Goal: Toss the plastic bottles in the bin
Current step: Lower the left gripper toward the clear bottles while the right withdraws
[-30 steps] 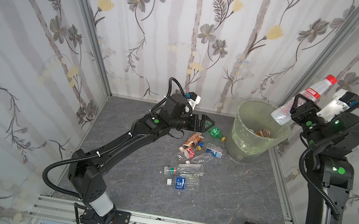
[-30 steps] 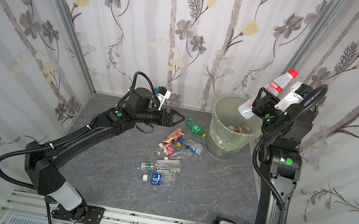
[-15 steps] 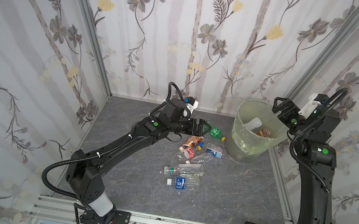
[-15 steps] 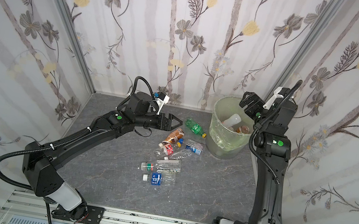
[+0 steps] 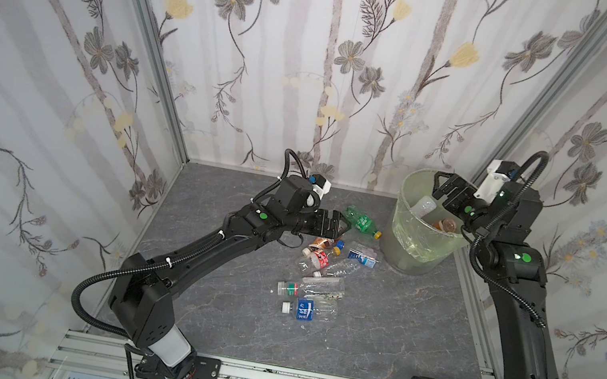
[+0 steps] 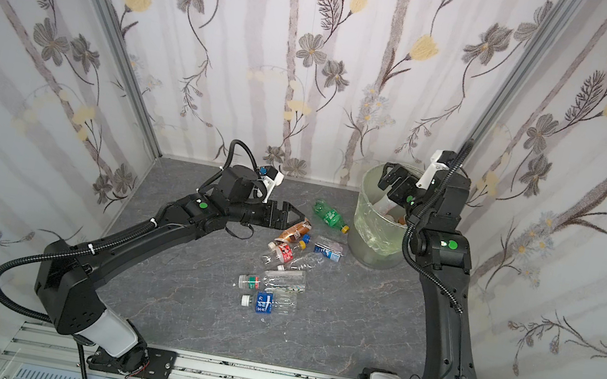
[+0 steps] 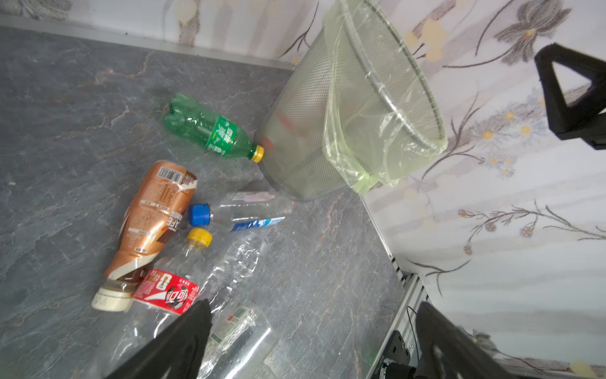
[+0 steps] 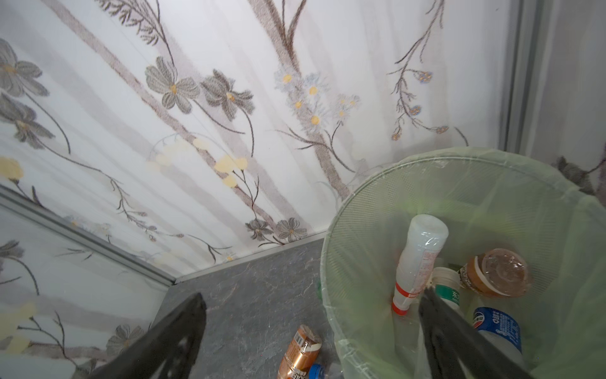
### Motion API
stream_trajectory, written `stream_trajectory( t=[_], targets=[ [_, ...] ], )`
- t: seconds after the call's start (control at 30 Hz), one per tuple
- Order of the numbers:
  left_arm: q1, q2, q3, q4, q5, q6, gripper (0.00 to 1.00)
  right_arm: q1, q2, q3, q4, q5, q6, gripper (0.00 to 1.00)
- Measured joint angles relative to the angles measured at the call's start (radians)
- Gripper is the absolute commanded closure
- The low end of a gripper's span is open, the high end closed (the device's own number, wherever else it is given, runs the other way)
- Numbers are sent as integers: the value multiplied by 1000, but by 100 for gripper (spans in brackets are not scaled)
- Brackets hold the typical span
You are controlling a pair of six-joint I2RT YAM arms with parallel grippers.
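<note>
Near floor: blue-label bottle (image 5: pixel 308 310) and green-label bottle (image 5: pixel 312 287) lie flat, untouched.
Mid floor: pile of red-label bottle (image 7: pixel 167 290), brown bottle (image 7: pixel 154 216), blue-cap bottle (image 7: pixel 242 210), plus crushed clear ones.
Left gripper (image 5: pixel 342 224): arm stretched low, claw apart, empty, over the pile.
Beyond it: green bottle (image 5: pixel 361 221), cap at base of bin (image 5: pixel 408 255).
Far: right gripper (image 5: pixel 446 186) bent over bin rim, claw apart, empty.
White bottle (image 8: pixel 416 262) and a few others inside.
Roughly eight left on floor, so well short of done.

The left gripper (image 5: pixel 343 223) points to three o'clock, jaws wide apart. The right gripper (image 5: pixel 438 185), high up, points to ten o'clock, jaws spread.
</note>
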Motion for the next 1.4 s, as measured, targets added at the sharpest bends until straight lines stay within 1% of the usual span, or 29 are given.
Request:
stream_trajectory(
  t=[0.23,0.37,0.67,1.07,1.2,1.4],
  targets=[
    [4,-77,-209,-3,-23,15,0,168,26,-110,-4,61,-50,0],
    [4,-126,-325,-5,-28,18,0,255,46,-176,-3,77,-71,0],
    [4,-206,-476,-4,-65,-3,0,395,53,-330,13,124,-89,0],
    [3,-330,-613,11,-106,-53,0,514,119,-464,50,155,-104,0],
    [4,-360,-660,32,-113,-73,0,520,162,-492,70,159,-104,0],
    [4,-371,-692,76,-129,-88,0,521,261,-467,95,194,-108,0]
  ],
)
